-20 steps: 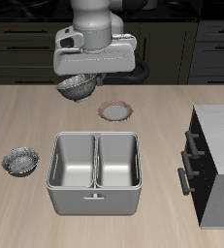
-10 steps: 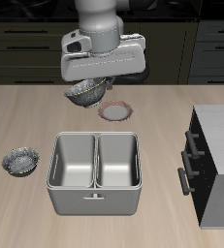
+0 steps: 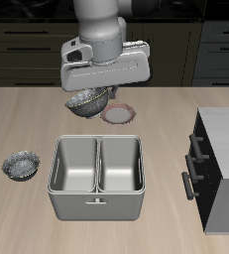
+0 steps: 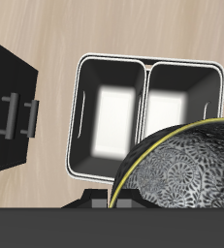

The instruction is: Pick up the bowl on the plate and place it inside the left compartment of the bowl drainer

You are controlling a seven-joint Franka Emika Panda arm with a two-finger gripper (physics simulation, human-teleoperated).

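My gripper (image 3: 93,95) is shut on the mottled silvery-grey bowl (image 3: 86,101) and holds it tilted in the air, above the table. The reddish-rimmed plate (image 3: 118,113) lies bare just beside and below the bowl. The grey bowl drainer (image 3: 96,203) stands nearer the table's front edge, with both of its wells empty. In the wrist view the held bowl (image 4: 186,167) fills the foreground and covers one corner of the drainer (image 4: 145,70). The finger tips show at the bottom edge there.
A second, identical bowl (image 3: 21,165) rests on the table beside the drainer, on the side away from the dark cabinet. That cabinet with bar handles (image 3: 221,164) (image 4: 9,102) stands at the drainer's other side. Dark cupboards line the back.
The gripper has carried the bowl a little toward the table's front edge and sideways toward the plate, and slightly lower. Nothing else moved.
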